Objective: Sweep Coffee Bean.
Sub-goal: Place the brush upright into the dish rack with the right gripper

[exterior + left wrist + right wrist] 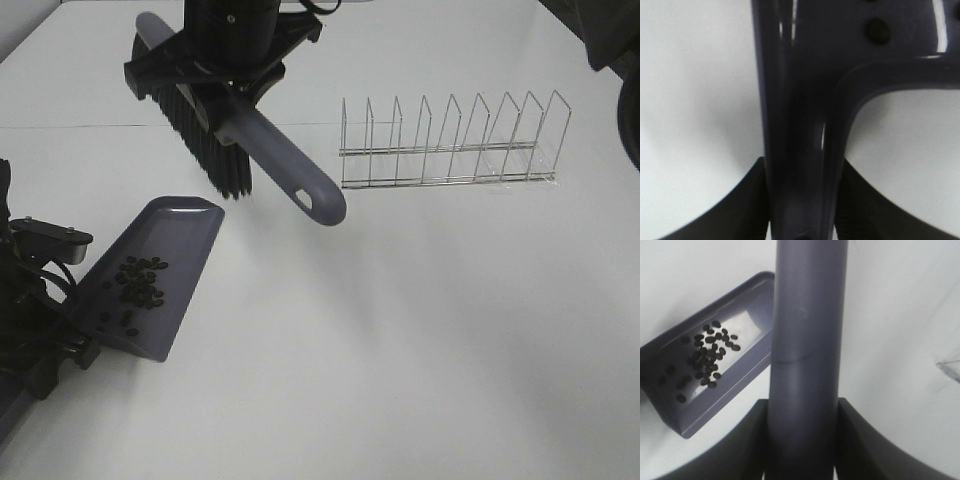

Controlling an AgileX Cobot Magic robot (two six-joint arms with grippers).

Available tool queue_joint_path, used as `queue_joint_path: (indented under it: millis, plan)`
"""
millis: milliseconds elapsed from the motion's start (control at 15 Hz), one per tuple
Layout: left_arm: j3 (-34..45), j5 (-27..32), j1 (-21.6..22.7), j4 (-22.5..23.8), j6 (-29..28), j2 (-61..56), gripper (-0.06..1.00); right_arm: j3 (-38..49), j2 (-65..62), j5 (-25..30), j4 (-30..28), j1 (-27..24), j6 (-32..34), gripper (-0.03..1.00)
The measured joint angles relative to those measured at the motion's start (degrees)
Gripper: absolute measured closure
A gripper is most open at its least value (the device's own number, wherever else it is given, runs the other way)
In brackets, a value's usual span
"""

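The coffee beans (138, 282) lie in a loose cluster inside the grey-purple dustpan (185, 250), which rests on the white table at the left. My left gripper (62, 340) is shut on the dustpan's handle (800, 125), with dark fingers (747, 200) on both sides of it. My right gripper (235, 95) reaches across to the upper left and is shut on the handle of the brush (290, 180). The black bristles (205, 140) hang above the table, beyond the dustpan's open lip. In the right wrist view the brush handle (807, 340) crosses the frame, with the dustpan (752, 300) and beans (710, 352) to the left of it.
A wire dish rack (450, 145) stands on the table at the back right; a corner of it shows in the right wrist view (950, 365). White table (400, 350) stretches across the middle and front right.
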Motion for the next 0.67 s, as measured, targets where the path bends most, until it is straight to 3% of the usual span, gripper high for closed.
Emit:
queue_joint_path:
  millis: [267,667]
  plan:
    - [0.0,-0.11,0.0,-0.8,0.0,0.0,0.62,-1.38,-2.98,0.23,0.4,-2.29,-1.66,0.61]
    - [0.0,-1.26,0.0,-2.18,-6.88,0.0,0.62,-0.8,-11.29,0.34,9.4,-14.09,-1.89,0.61]
